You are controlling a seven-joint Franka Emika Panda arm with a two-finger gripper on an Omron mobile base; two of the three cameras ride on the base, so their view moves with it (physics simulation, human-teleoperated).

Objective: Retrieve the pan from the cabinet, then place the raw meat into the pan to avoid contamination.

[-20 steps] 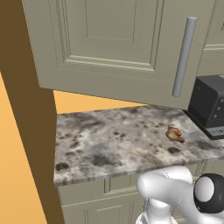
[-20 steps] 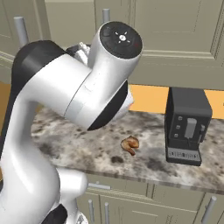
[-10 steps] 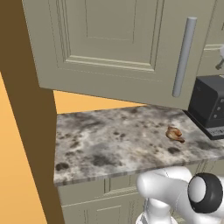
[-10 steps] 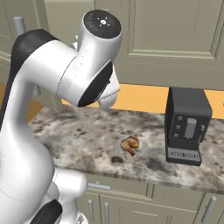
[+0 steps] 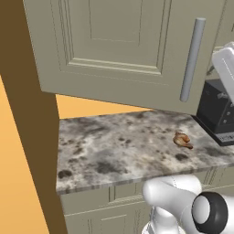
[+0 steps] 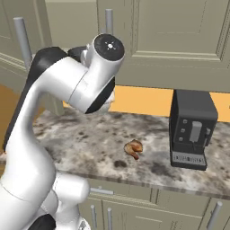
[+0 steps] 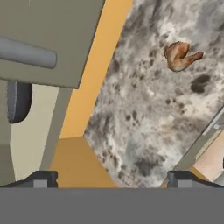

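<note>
The raw meat [image 5: 183, 139] [image 6: 134, 148] [image 7: 180, 55] lies on the speckled countertop [image 5: 119, 146], left of a black box-shaped machine. The cabinet [image 5: 123, 41] hangs above the counter, and its door with the grey bar handle [image 5: 192, 59] [image 7: 26, 52] stands ajar. In the hand view a dark rounded edge [image 7: 18, 100] shows in the pale opening behind that door; it looks like the pan. My gripper [image 7: 113, 180] is open and holds nothing. It hovers in front of the door's lower edge, well above the counter. A white link of my arm [image 5: 226, 64] shows beside the handle.
A black coffee machine [image 6: 193, 128] [image 5: 219, 114] stands on the counter at the right. A brown side panel [image 5: 27, 137] bounds the counter on the left. More wall cabinet doors [image 6: 179, 40] hang to the right. Base cabinets [image 6: 148, 206] run under the counter.
My arm has turned and its upper links have shifted. A white link has come into the left base view at the right edge. The meat has not moved and the gripper has stayed open.
</note>
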